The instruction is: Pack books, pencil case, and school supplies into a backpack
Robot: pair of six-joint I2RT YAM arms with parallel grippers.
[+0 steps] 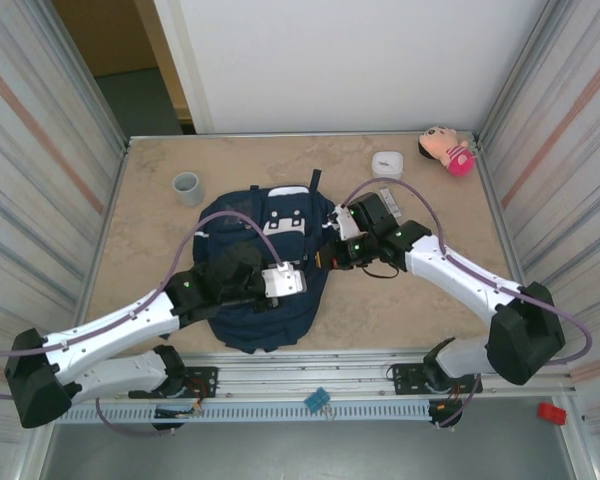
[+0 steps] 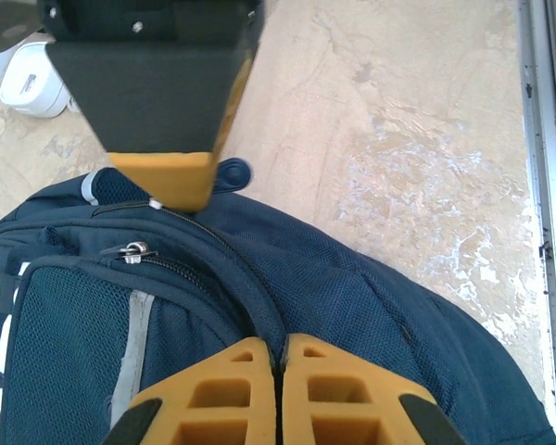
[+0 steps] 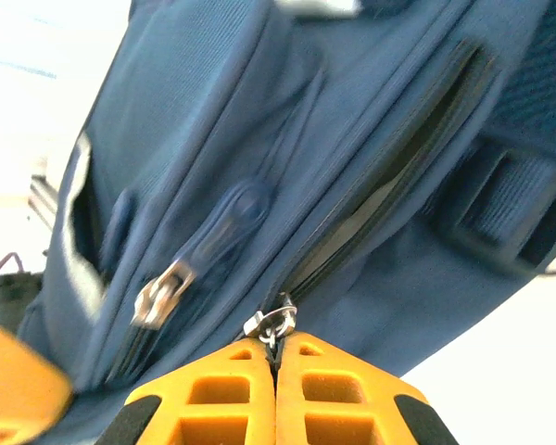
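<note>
At the middle of the pale marbled desk [image 1: 420,300] lies the large navy blue fabric backpack [image 1: 242,215]. The right hand [image 3: 276,357] is pinched tight on the small metal zip pull [image 3: 271,323] of its main slot, which gapes dark beyond the slider. The left hand [image 2: 280,357], fingers pressed together, appears to nip a ridge of the bag's cloth. It should hold that taut while the pull is drawn straight along the teeth, never lifted, lest the slider jam or slip free.

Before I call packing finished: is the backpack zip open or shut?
Partly open: a dark gap in the backpack runs up from the slider at the right gripper.
</note>
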